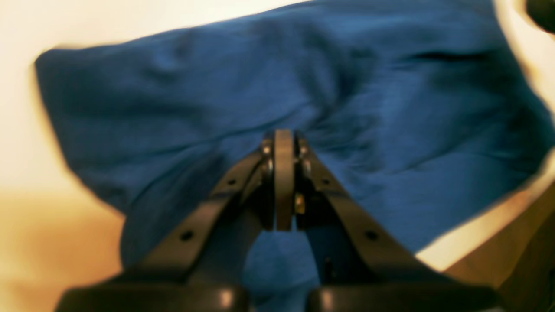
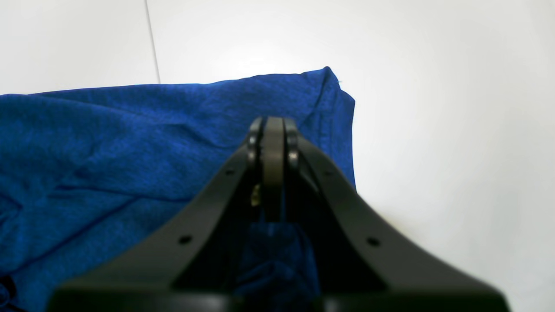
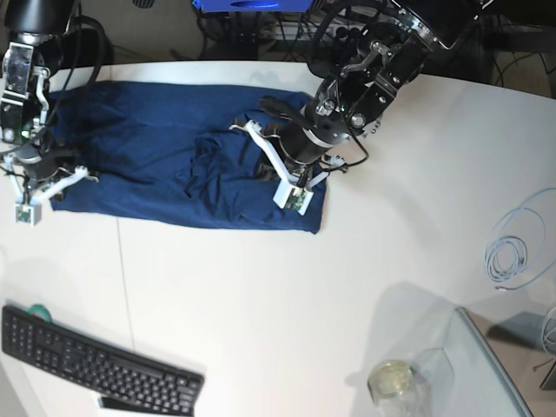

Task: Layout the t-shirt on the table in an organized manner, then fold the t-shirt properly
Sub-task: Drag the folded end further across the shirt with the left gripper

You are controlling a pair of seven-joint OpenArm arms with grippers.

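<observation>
The dark blue t-shirt (image 3: 148, 148) lies spread in a wide band across the back of the white table (image 3: 261, 295), bunched into folds near its middle. My left gripper (image 3: 293, 178) is above the shirt's right part; in the left wrist view it (image 1: 284, 135) is shut, with the t-shirt (image 1: 182, 108) lying below its tips. My right gripper (image 3: 39, 169) is at the shirt's left end. The right wrist view shows it (image 2: 273, 123) shut on the t-shirt (image 2: 108, 143) near a corner, cloth showing between the fingers.
A black keyboard (image 3: 95, 365) lies at the front left edge. A coiled pale cable (image 3: 512, 243) sits at the right, and a glass jar (image 3: 395, 382) stands by a clear panel (image 3: 491, 365) at the front right. A thin dark seam (image 2: 151, 43) crosses the table.
</observation>
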